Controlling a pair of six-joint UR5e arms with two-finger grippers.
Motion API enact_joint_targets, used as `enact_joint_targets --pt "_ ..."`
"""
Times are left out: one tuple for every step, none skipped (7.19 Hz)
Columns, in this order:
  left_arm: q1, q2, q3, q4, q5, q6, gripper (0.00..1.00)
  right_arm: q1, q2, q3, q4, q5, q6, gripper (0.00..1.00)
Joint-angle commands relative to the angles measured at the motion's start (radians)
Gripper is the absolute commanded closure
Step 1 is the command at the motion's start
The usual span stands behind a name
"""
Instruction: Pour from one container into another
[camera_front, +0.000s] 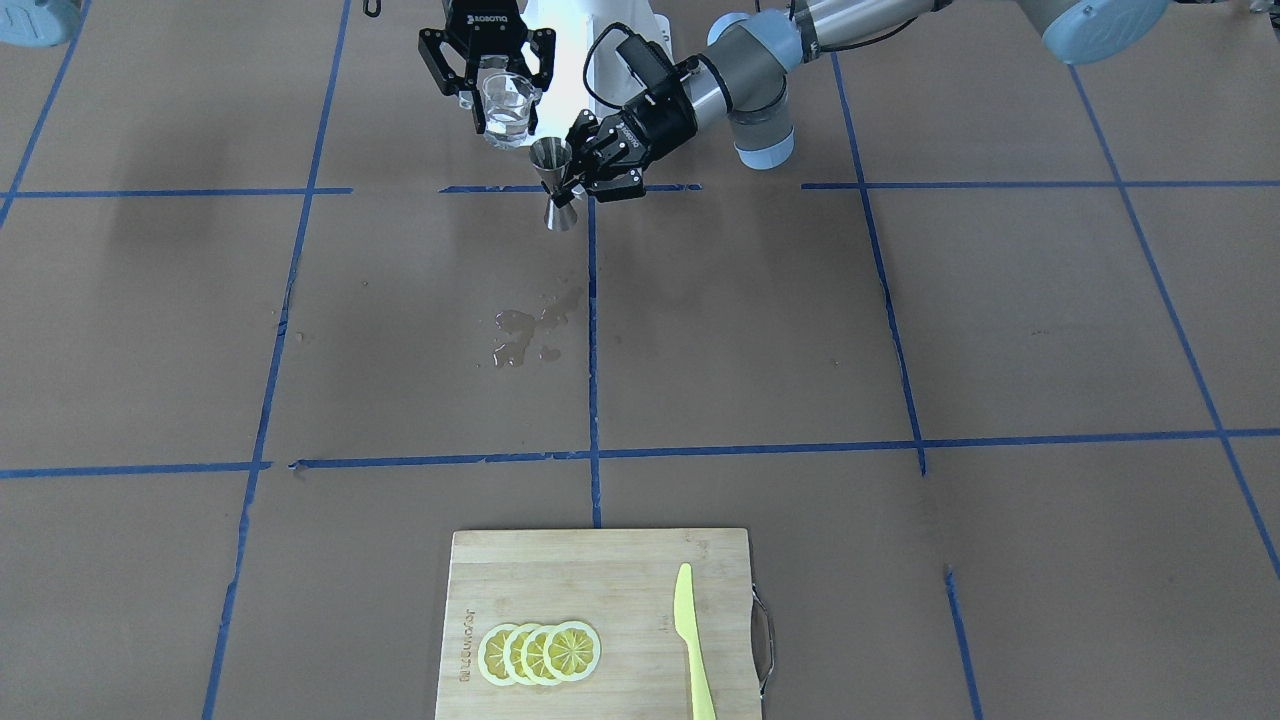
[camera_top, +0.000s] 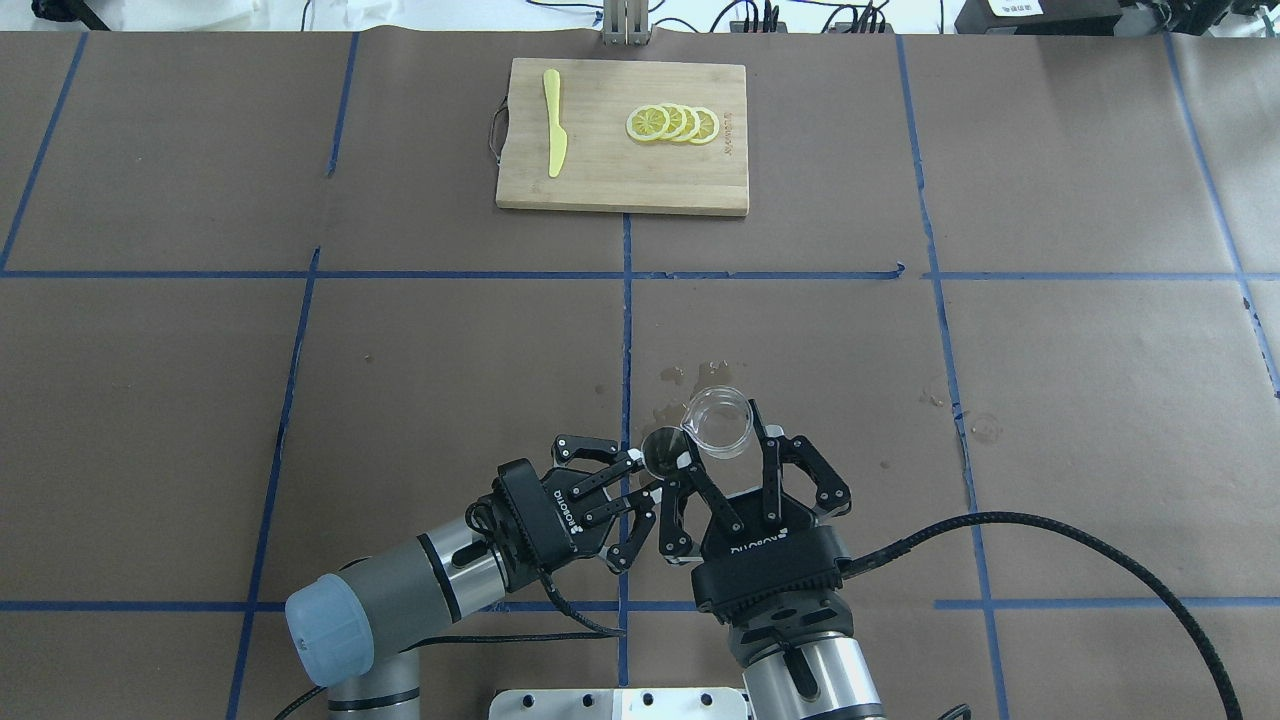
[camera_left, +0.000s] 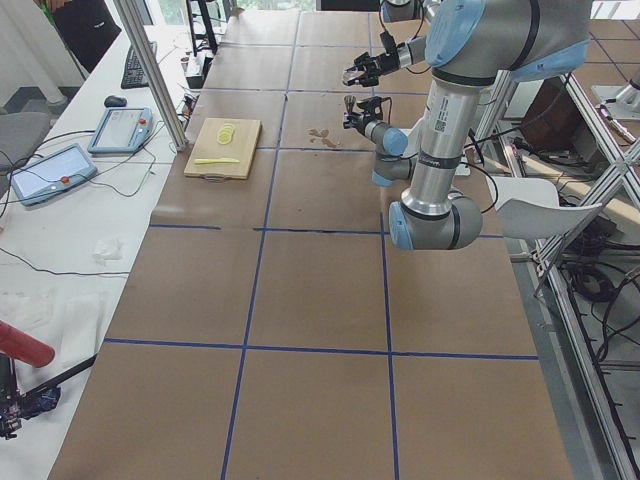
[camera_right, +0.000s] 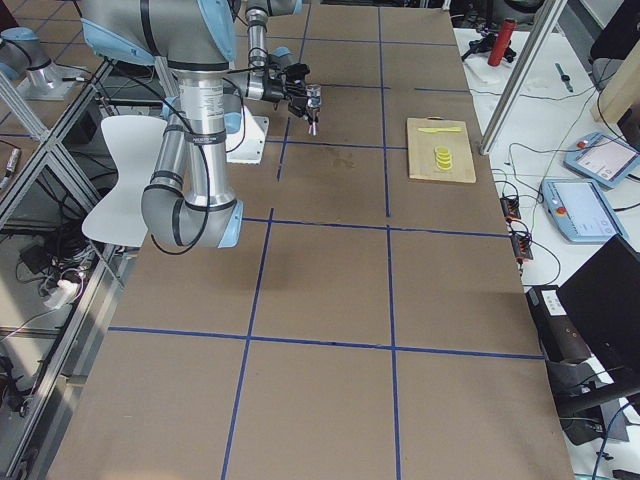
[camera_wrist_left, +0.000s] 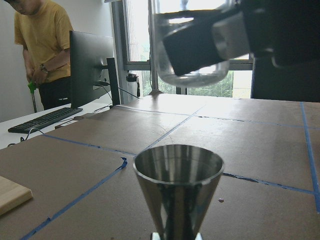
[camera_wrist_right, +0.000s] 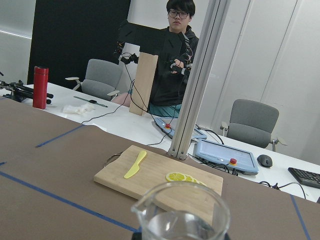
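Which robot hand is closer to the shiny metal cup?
Left. The left gripper grips the metal cup at its waist; the right gripper holds the glass cup just above and beside it.

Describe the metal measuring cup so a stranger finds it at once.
Over the brown table, close to the robot, the left pincer grips the steel jigger at its waist. Unlike the clear glass cup beside it, it is shiny and hourglass-shaped.

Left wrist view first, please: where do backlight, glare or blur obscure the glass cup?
Left wrist view: window backlight darkens the glass cup, while the jigger rim is sharp. Right wrist view: the cup's near rim is soft, the background crisp. Front-facing view: a blown-out white plate sits behind the cup.
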Motion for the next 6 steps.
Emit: enact_joint_targets --pt "0.001 -0.001 0.0 0.0 0.001 0.0 1.0 0.007 0.0 0.003 -0.079 0.0 0.0 1.0" --pt "0.001 -0.001 0.0 0.0 0.001 0.0 1.0 0.009 0.0 0.004 -0.092 0.0 0.0 1.0" --pt "0.001 -0.001 0.0 0.0 0.001 0.0 1.0 0.01 0.0 0.006 -0.139 0.0 0.0 1.0" --pt "0.003 -0.001 0.0 0.0 0.001 0.0 1.0 0.012 0.0 0.006 -0.146 0.0 0.0 1.0" --pt "0.006 -0.002 0.0 0.002 0.001 0.0 1.0 0.018 0.0 0.007 -0.185 -0.002 -0.002 1.0" --pt "0.006 -0.002 0.002 0.002 0.001 0.0 1.0 0.019 0.0 0.014 -0.206 -0.002 -0.002 1.0"
